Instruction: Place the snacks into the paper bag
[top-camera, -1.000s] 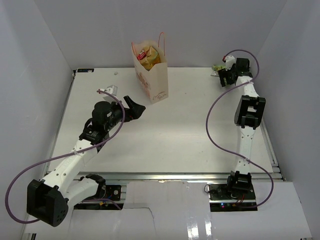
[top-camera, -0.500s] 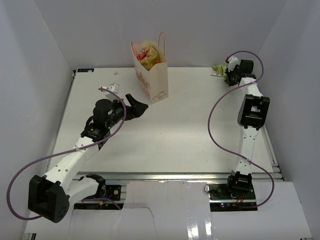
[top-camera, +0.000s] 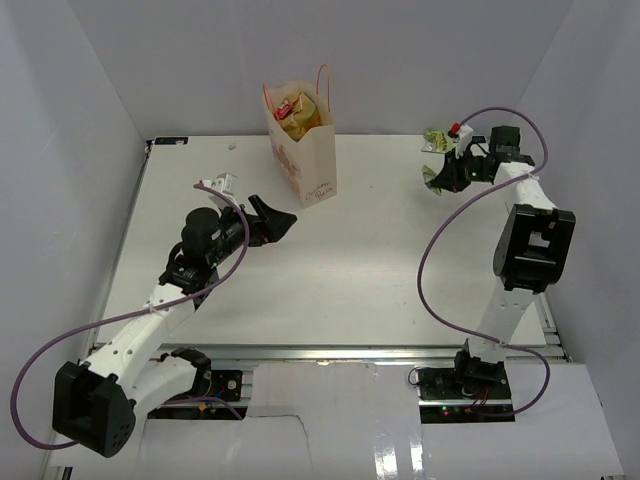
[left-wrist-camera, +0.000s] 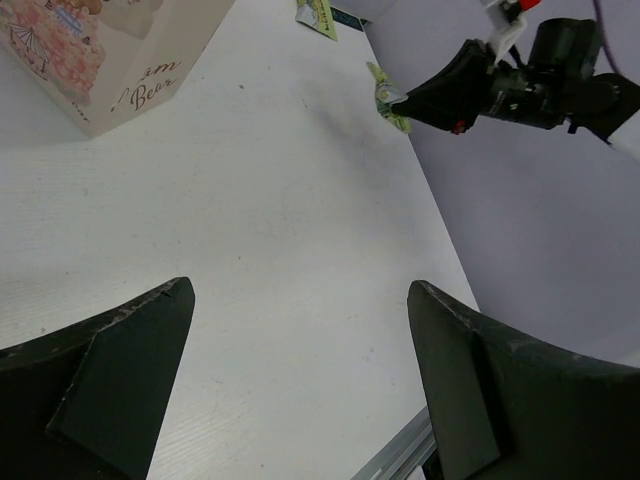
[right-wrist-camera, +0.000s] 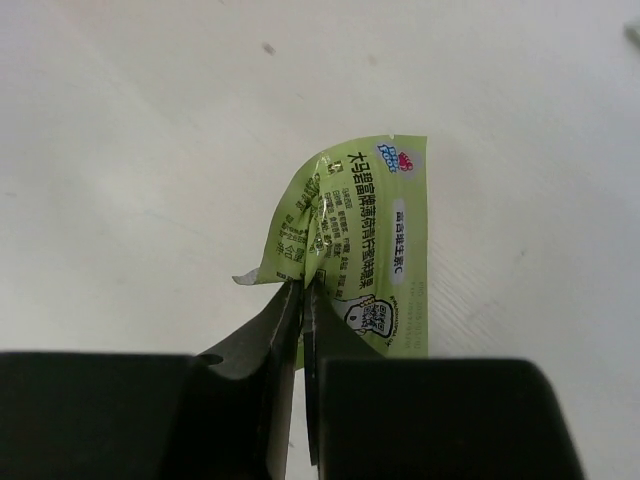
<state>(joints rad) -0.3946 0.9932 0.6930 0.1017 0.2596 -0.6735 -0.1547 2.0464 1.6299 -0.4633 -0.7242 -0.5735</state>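
The cream paper bag (top-camera: 308, 160) stands upright at the back of the table, with a tan-yellow chip bag (top-camera: 298, 118) and a red-wrapped piece showing in its mouth. My right gripper (top-camera: 443, 174) is at the back right, shut on a crumpled light green candy packet (right-wrist-camera: 365, 250), pinched at its lower left corner and hanging over the table. The left wrist view shows that packet (left-wrist-camera: 390, 98) off the surface. A second green packet (top-camera: 437, 138) lies by the back wall. My left gripper (top-camera: 277, 215) hovers open and empty, slightly left of and below the bag.
White walls close in the table (top-camera: 350, 270) at the back and both sides. The right arm's elbow (top-camera: 532, 245) stands over the table's right edge. A purple cable loops beside each arm. A metal rail runs along the near edge.
My right gripper has shut on the light green packet and drawn it off the table toward the near side. The right elbow swung out to the right. The left arm shifted slightly.
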